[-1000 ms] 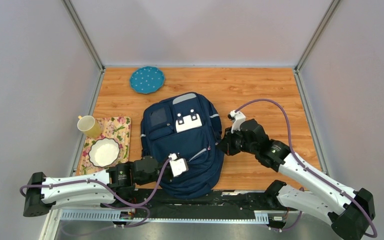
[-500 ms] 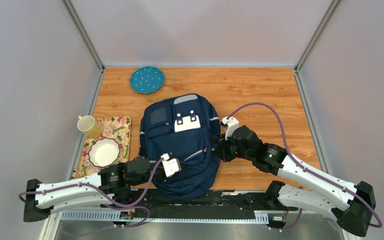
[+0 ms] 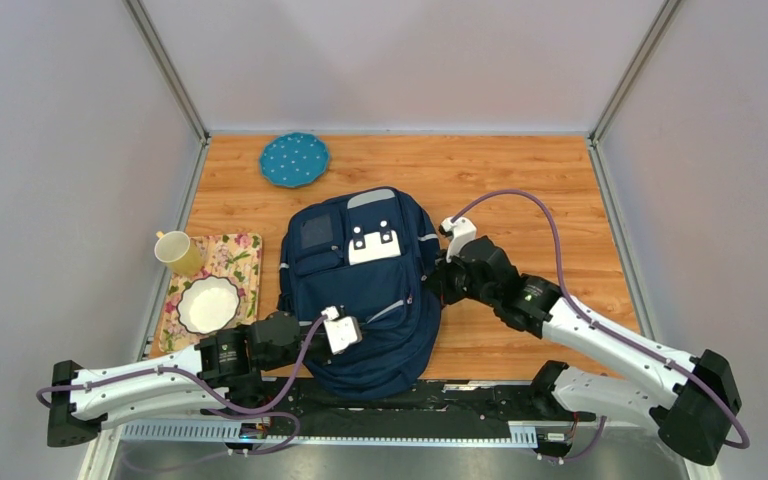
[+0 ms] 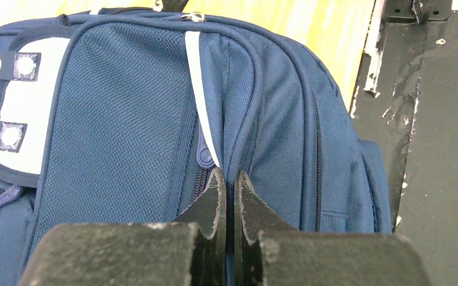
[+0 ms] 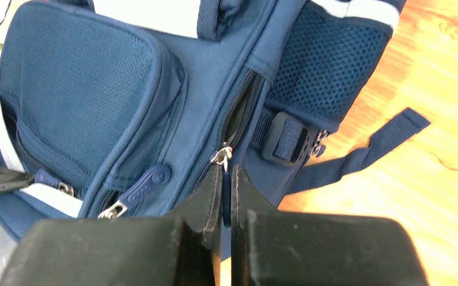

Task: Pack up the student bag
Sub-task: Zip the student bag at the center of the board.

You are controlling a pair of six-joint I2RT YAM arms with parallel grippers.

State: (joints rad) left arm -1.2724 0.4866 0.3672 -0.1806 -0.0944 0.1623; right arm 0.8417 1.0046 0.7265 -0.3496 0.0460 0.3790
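The student bag lies flat on its back in the middle of the bench, front pockets up, with its top towards the robot. We judge the step in hand to be closing its main zip.

The left fingers are closed, pinching a fold of navy fabric at the lower end of the light-grey stripe; this looks like an anchoring hold. The right fingers are closed on the zip pull at the bag's right side, just beside the side strap buckle. Above the pull, the zip gapes in a short dark slit, so the closing is almost done.

Next, we think, the right arm must draw the pull along the curved seam while the left holds the fabric taut. If that hold slips, the whole bag is likely to slide.

A teal plate, yellow mug and white bowl sit apart, outside the bag.
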